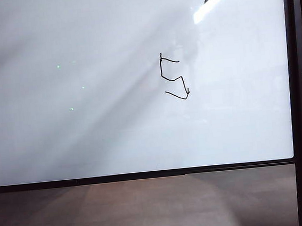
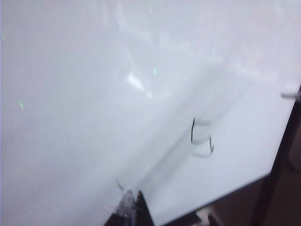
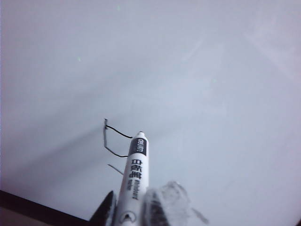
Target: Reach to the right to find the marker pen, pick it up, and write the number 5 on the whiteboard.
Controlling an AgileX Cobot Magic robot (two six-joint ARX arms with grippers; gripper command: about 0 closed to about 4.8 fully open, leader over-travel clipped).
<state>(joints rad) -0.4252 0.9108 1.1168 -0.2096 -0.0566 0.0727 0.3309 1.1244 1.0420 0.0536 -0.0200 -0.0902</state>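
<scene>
We see the thin black angular number 5 [image 1: 174, 76] drawn right of centre on the large glossy white whiteboard [image 1: 88, 124], so the writing looks done. Our right tool [image 3: 136, 209] clamps narrowly on the pale grey-white marker pen [image 3: 135, 172], tip aimed at the whiteboard but off it. Our left tool [image 2: 129, 209] faces the whiteboard too; it is shut and empty.
</scene>
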